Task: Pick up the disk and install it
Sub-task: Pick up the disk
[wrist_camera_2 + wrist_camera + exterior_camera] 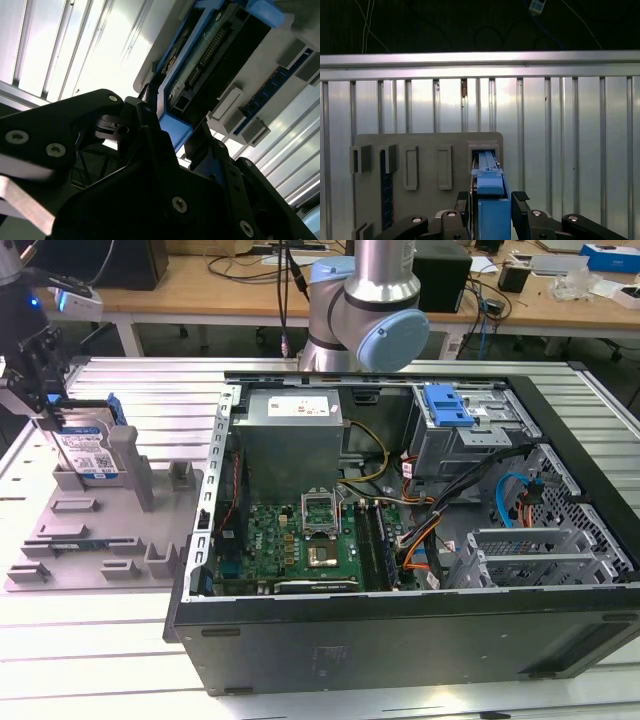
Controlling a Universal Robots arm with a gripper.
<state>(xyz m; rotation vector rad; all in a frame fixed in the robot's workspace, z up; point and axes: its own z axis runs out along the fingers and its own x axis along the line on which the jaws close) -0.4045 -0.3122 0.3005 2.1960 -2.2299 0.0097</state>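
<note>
A robotics lab: an open computer case (pixel 400 640) on a slotted aluminium table (pixel 100 660), cable-strewn wooden benches (pixel 200 290) behind.

The blue-framed silver-black rectangular hard disk (pixel 88 450) stands upright between the black gripper's (pixel 492 196) fingers (pixel 521 199), pressed from both sides. Its lower end sits in the grey plastic holder tray (pixel 90 540) beneath them. Well apart from the fingers, toward the exterior view's right, the open black metal computer case (pixel 400 635) rests on the ribbed aluminium table (pixel 100 665).

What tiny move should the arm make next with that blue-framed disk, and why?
Probably a short lift straight up, if its hold is secure. The gripper sits astride the disk, which stands upright in a slot of the gray holder; sideways pulls would likely jam it.
</note>
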